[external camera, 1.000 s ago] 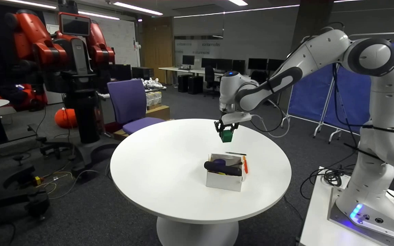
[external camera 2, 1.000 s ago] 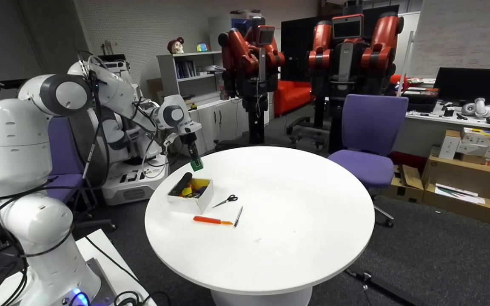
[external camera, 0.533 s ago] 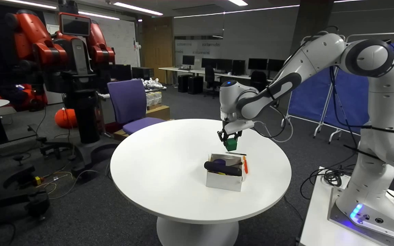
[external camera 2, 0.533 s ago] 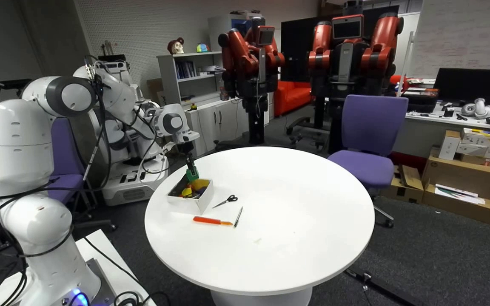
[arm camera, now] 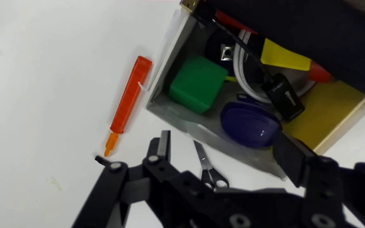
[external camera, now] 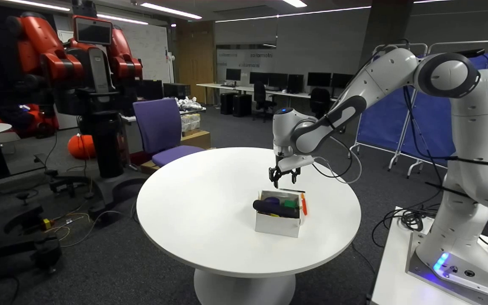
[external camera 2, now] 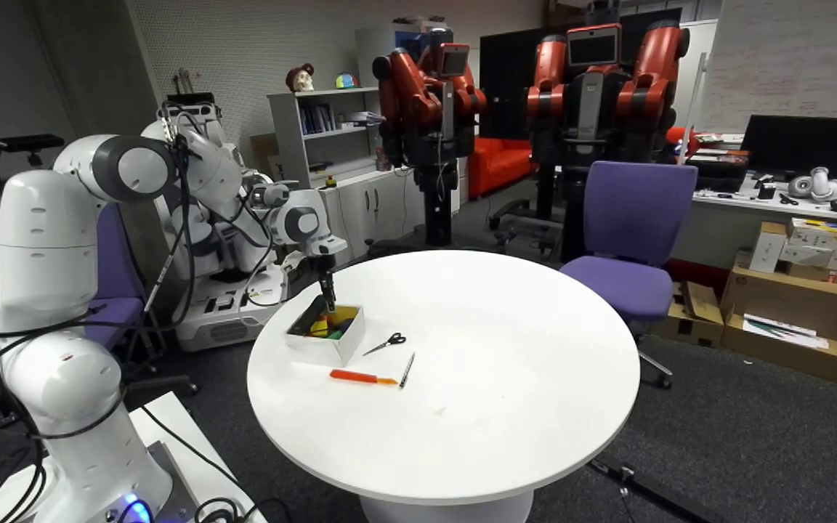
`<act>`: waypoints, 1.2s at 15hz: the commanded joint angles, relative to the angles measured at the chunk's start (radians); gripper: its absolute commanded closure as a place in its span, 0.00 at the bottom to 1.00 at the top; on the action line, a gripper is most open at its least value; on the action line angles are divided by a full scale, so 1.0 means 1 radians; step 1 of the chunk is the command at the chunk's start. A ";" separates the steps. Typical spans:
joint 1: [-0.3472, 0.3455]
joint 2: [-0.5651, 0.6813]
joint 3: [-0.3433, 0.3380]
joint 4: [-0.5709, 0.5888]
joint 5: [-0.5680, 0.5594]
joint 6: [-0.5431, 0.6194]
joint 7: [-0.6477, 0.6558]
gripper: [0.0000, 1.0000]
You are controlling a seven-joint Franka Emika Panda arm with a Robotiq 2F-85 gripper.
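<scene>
The claw [external camera: 284, 182] points downward near the white box [external camera: 275, 225], jaws parted. The arm [external camera: 381, 80] arches out over the tabletop [external camera: 201, 203].

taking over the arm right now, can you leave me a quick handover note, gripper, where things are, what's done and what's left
Gripper: jaws open, holding nothing, above the white box.
In the box: green block at one corner, near a dark blue object.
Outside it on the round table: scissors, orange-red stick, pen.
Done: block is in the box, clear of the jaws.
Left: probably just backing the gripper away, minding the box's rim.
</scene>
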 commanded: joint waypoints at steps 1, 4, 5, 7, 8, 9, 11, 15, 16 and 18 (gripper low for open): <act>-0.028 -0.034 0.013 -0.025 0.037 0.021 -0.048 0.00; -0.049 -0.061 0.008 -0.059 0.060 0.015 -0.079 0.00; -0.058 -0.071 0.001 -0.078 0.065 0.023 -0.081 0.00; -0.083 -0.104 -0.006 -0.132 0.087 0.041 -0.096 0.00; -0.096 -0.122 -0.012 -0.165 0.091 0.051 -0.100 0.00; -0.107 -0.137 -0.024 -0.197 0.081 0.066 -0.096 0.00; -0.131 -0.166 -0.049 -0.259 0.061 0.104 -0.087 0.00; -0.185 -0.186 -0.118 -0.335 0.017 0.206 -0.056 0.00; -0.201 -0.173 -0.134 -0.337 0.014 0.233 -0.058 0.00; -0.235 -0.124 -0.160 -0.328 0.038 0.277 -0.078 0.00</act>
